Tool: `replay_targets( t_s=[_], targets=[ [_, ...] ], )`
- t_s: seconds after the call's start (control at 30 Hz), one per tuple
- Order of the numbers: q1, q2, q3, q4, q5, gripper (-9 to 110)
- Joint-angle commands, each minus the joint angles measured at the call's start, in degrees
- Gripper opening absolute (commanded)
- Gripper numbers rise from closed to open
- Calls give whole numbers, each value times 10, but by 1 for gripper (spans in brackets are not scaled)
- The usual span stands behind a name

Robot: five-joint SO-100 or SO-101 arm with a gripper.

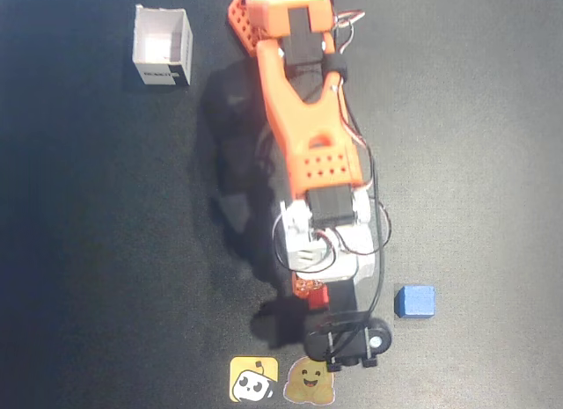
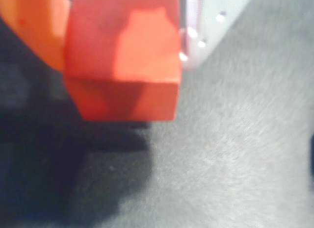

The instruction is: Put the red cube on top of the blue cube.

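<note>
Between tool [image 2: 122, 56] fingers, red cube [image 2: 122, 66] clamped; blue cube [image 1: 414, 301] apart, right overhead.

On the dark table [image 1: 88, 251], a white open box [image 1: 162, 46] sat at ten o'clock; two yellow cartoon stickers [image 1: 283, 379] lay side by side at six o'clock.

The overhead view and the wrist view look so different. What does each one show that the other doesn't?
Only the overhead view shows the blue cube, the white open box, two cartoon stickers and the whole orange arm. Only the wrist view shows the red cube up close, held between the hand's fingers with its shadow on the mat below. Both show the dark table mat, and the red cube is a small sliver under the arm in the overhead view.
</note>
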Motion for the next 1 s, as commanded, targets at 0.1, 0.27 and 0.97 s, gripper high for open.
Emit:
replay_targets(
  t_s=[0.1,0.27,0.97],
  targets=[
    [-37,71,-40,20,-15,0],
    [-89,69,-70,33,-15,0],
    [-184,18,-112,47,115,1]
  ],
)
